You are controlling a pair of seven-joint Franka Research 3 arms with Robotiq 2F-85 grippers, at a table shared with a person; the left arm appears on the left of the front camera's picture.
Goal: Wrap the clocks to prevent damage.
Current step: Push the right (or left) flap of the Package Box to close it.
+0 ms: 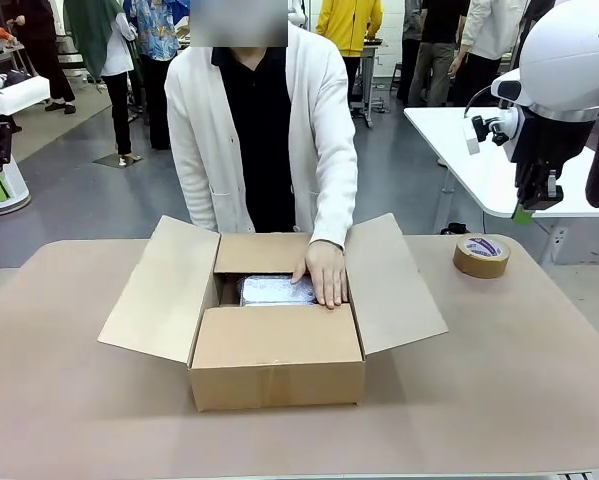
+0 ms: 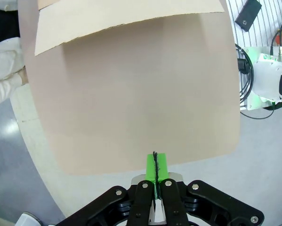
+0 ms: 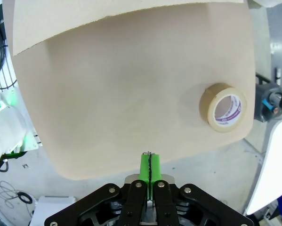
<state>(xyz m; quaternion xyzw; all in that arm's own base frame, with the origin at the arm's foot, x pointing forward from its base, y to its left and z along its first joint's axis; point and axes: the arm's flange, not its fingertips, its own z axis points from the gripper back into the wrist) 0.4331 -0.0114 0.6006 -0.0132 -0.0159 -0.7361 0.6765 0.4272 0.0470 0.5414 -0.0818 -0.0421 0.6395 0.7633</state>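
The clocks (image 1: pixel 276 290) lie as a whitish-silvery wrapped bundle inside the open cardboard box (image 1: pixel 277 357) at the table's middle. A person's hand (image 1: pixel 326 274) rests on the bundle's right end. My right gripper (image 1: pixel 524 212) hangs high at the right, well above the table, shut with nothing in it. In the right wrist view my right gripper (image 3: pixel 150 165) has its green pads pressed together over the table's edge. My left gripper (image 2: pixel 155 165) is shut too, pads touching, above the table's left edge.
A brown tape roll (image 1: pixel 481 255) (image 3: pixel 223 108) lies flat on the table right of the box. The box's flaps stand open to both sides; one flap (image 2: pixel 126 16) fills the top of the left wrist view. The tan tabletop (image 1: pixel 519 380) is otherwise bare around the box.
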